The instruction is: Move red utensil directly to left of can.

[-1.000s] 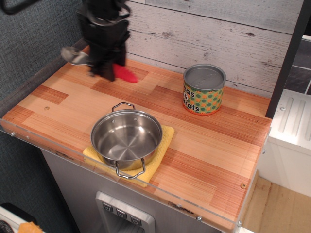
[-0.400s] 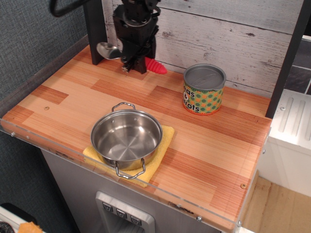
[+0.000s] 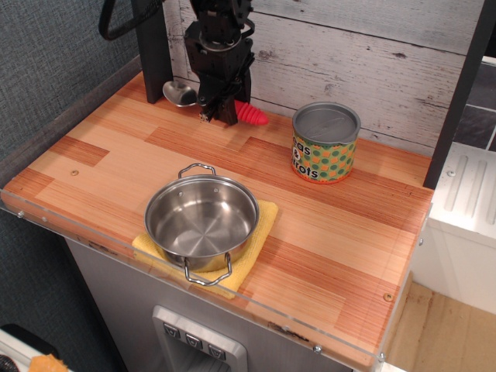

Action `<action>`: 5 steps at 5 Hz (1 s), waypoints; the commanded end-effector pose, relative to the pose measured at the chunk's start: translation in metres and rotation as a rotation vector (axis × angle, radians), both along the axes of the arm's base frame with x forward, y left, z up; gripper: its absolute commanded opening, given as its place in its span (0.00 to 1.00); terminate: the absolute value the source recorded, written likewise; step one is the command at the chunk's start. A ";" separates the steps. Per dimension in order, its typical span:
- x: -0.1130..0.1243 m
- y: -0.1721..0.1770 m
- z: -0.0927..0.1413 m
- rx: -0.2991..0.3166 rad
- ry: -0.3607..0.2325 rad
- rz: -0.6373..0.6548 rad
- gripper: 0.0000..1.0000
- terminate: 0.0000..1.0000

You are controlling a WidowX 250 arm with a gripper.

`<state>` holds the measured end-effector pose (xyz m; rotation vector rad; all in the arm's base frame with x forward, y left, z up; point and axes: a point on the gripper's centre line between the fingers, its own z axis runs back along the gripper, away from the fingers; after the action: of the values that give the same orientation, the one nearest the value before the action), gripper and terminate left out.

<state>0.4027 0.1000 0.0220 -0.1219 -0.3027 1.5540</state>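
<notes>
The red utensil is a spoon with a ribbed red handle (image 3: 252, 115) and a silver bowl (image 3: 178, 94). My black gripper (image 3: 218, 115) is shut on its middle and holds it low over the back of the wooden table (image 3: 333, 225), handle end pointing right. The can (image 3: 325, 142), with its silver top and green, orange and yellow dotted label, stands upright to the right of the spoon, a short gap from the red handle tip.
A steel two-handled pot (image 3: 201, 219) sits on a yellow cloth (image 3: 262, 232) near the front edge. A dark post (image 3: 152, 46) stands at the back left by the wall. White planks back the table.
The gripper has carried the spoon from the back left rightward toward the can, and since the last frame it has lowered slightly toward the table.
</notes>
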 end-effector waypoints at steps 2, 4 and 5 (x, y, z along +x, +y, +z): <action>0.009 -0.004 0.011 -0.015 -0.029 -0.079 1.00 0.00; 0.010 -0.003 0.025 0.038 -0.061 -0.123 1.00 0.00; 0.006 -0.003 0.039 0.060 -0.090 -0.135 1.00 0.00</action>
<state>0.4050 0.1053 0.0261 -0.1200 -0.3205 1.4155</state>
